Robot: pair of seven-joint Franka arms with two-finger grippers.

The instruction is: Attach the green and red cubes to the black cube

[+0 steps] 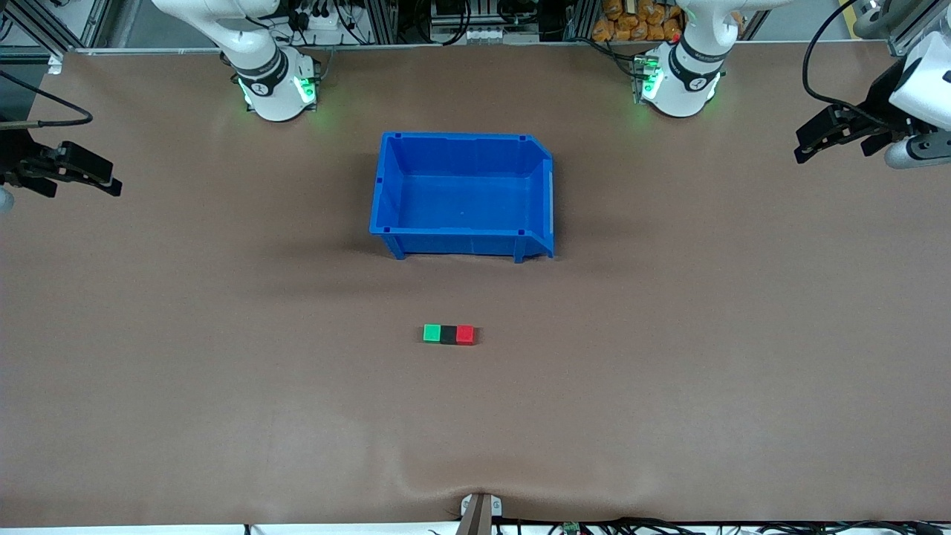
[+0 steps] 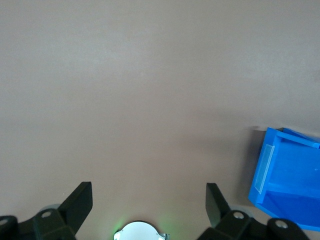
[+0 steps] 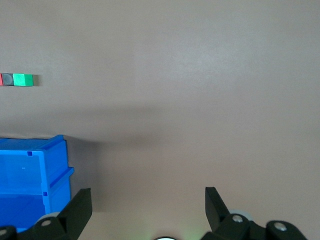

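The green cube (image 1: pixel 432 333), the black cube (image 1: pixel 449 334) and the red cube (image 1: pixel 466 334) lie in one touching row on the brown table, black in the middle, nearer to the front camera than the blue bin (image 1: pixel 462 227). The row also shows in the right wrist view, with the green cube (image 3: pixel 22 80), black cube (image 3: pixel 8 79) and a sliver of the red cube (image 3: pixel 1 79). My left gripper (image 1: pixel 806 145) is open and empty, up over the left arm's end of the table. My right gripper (image 1: pixel 104 178) is open and empty over the right arm's end.
The blue bin is empty and stands mid-table between the arm bases; it shows in the left wrist view (image 2: pixel 285 185) and the right wrist view (image 3: pixel 30 180). A cable clamp (image 1: pixel 481 509) sits at the table's near edge.
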